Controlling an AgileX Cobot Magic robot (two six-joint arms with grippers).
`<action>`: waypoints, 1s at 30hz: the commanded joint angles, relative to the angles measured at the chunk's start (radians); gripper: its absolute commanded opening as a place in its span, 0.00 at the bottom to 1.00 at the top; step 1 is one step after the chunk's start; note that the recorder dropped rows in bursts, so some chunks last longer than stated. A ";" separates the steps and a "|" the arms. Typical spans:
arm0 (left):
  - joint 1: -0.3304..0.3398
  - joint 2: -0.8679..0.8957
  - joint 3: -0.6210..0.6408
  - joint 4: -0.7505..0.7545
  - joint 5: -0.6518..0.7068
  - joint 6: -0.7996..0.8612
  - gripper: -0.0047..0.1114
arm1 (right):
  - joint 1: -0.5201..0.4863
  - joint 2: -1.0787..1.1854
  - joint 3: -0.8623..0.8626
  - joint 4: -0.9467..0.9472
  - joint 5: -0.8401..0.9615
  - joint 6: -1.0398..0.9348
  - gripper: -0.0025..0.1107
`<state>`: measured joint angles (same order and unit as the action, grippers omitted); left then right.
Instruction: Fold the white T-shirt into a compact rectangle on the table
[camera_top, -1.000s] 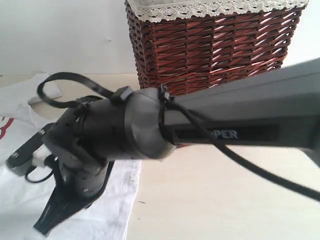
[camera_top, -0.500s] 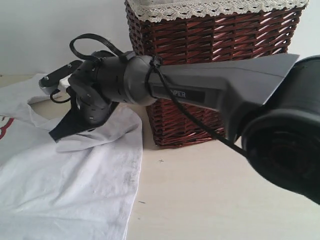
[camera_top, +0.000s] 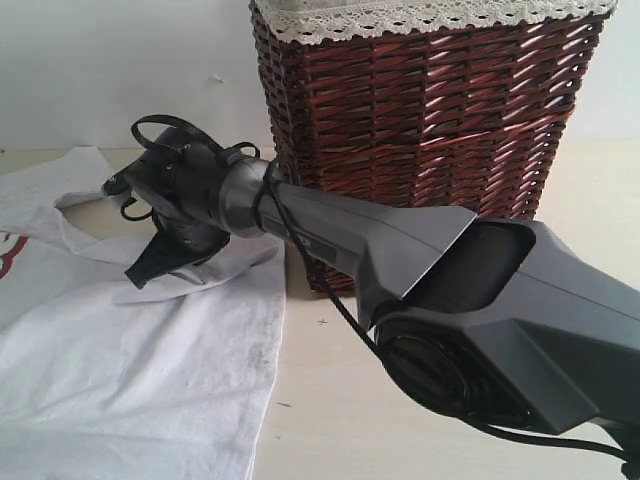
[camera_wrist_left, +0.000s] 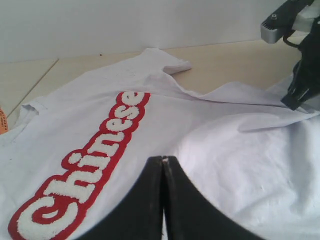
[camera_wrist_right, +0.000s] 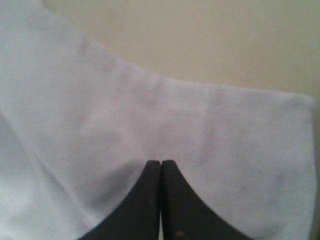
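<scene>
Jaws of right tool (camera_top: 142, 275) pressed tight, looks empty, tips over white T-shirt (camera_top: 120, 380) in from its edge. Left tool (camera_wrist_left: 164, 159) closed too, tips high over chest, grip on cloth unclear. Shirt spread on tabletop (camera_top: 310, 420), red-outlined lettering (camera_wrist_left: 95, 160) face up, wicker basket (camera_top: 420, 110) near. Early fold, I'd say; next: carry edge across chest, lay smooth. Count: two tools, one shirt, one basket.

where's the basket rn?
Exterior view, centre-right at the back: the basket stands on the table, just right of the T-shirt, behind the right arm.
</scene>
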<state>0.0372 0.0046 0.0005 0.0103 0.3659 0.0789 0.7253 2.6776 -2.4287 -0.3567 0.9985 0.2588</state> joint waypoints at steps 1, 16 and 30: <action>-0.006 -0.005 0.000 0.002 -0.007 -0.007 0.04 | -0.035 0.009 -0.032 0.018 0.024 0.013 0.02; -0.006 -0.005 0.000 0.002 -0.007 -0.007 0.04 | -0.093 0.058 -0.032 -0.203 -0.047 0.170 0.02; -0.006 -0.005 0.000 0.002 -0.007 -0.007 0.04 | 0.074 -0.030 -0.032 0.313 -0.204 -0.458 0.02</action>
<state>0.0372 0.0046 0.0005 0.0103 0.3659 0.0789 0.7898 2.6367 -2.4572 -0.0772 0.7989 -0.1215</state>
